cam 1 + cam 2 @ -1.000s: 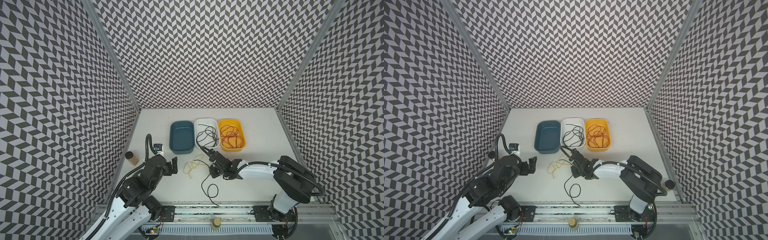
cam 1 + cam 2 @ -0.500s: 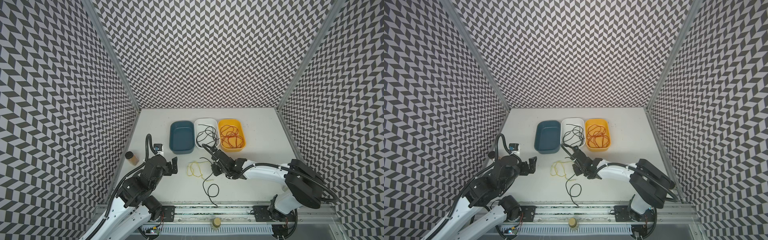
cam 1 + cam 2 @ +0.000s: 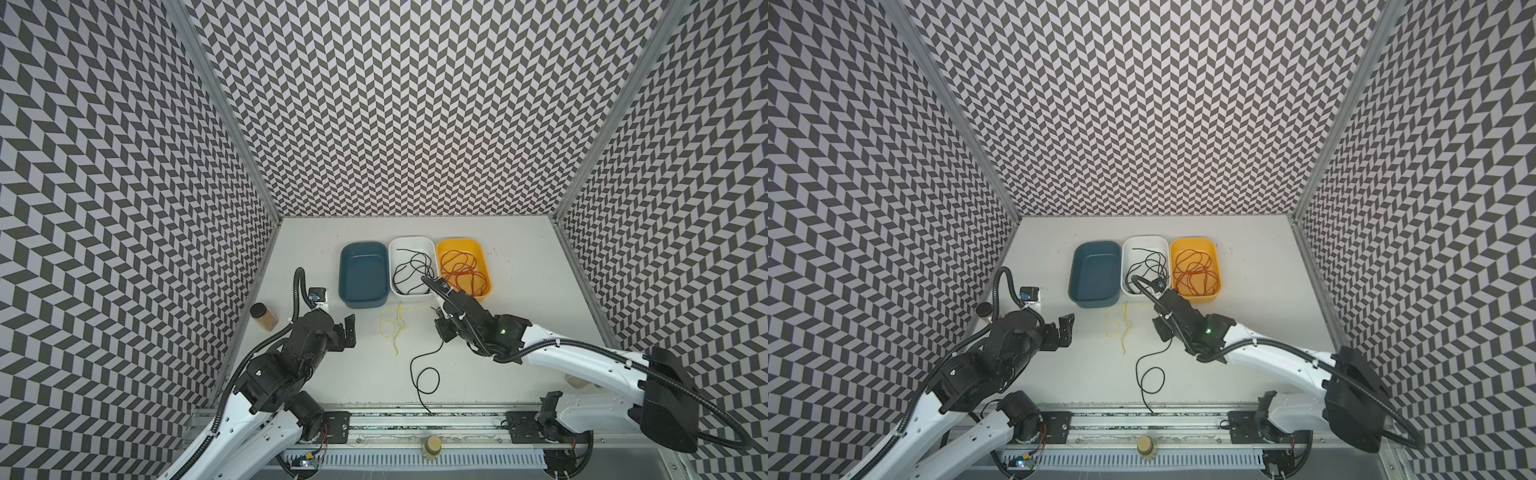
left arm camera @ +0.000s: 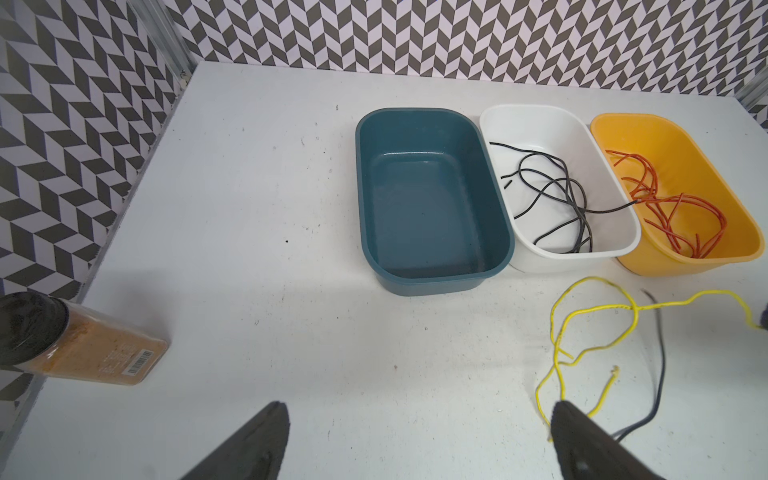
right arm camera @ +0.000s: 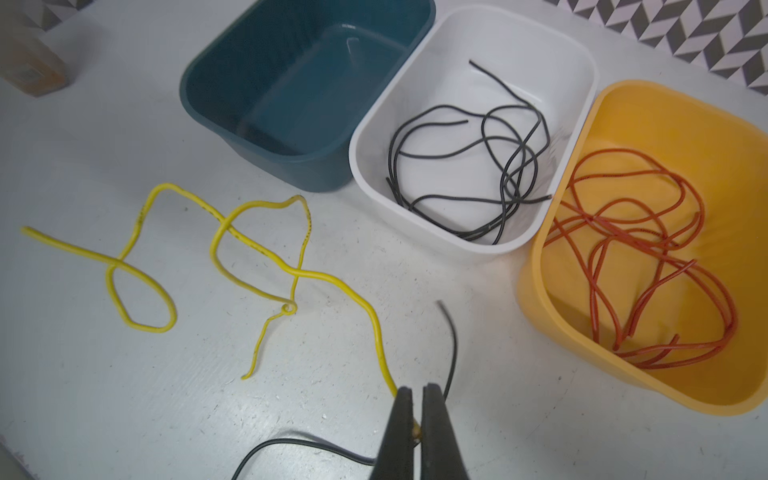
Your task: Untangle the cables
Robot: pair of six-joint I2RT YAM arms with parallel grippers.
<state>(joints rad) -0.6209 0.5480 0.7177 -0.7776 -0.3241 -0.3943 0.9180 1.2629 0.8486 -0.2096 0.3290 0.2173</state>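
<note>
Entry: yellow cable (image 5: 324,275), on the table just on the arms' side of the white tray (image 5: 449,50).

Risks as I judge them:
- The right gripper (image 5: 417,390) is closed on the cable's very end, with only a stub showing past the jaws. A firm tug could slip it free.
- The cable crosses itself at several spots. Pulling from one end with nothing pinning the rest may cinch a loop into a knot instead of opening it.
- The loose black cable (image 5: 455,345) runs right beside the pinch point, and the jaws hide whether the two cross there. It could get dragged along.
- The left gripper (image 4: 417,405) is spread wide with nothing in it, well off to the left-arm side of the white tray, so I have no second hold.

Look of the cable: thin, stiff-looking and kinked. It has one closed loop near its far end, a taller arch in the middle and a small curl where a strand doubles back (it holds its bends and does not lie limp).

Surroundings: black cables (image 5: 465,198) are coiled inside the white tray. The orange tray (image 5: 665,120), touching its right-arm side, holds the orange-red cables (image 5: 640,239). The blue tray (image 5: 299,83), against its other side, has nothing in it. A spice jar (image 4: 95,353) lies farther out, beyond the blue tray.
</note>
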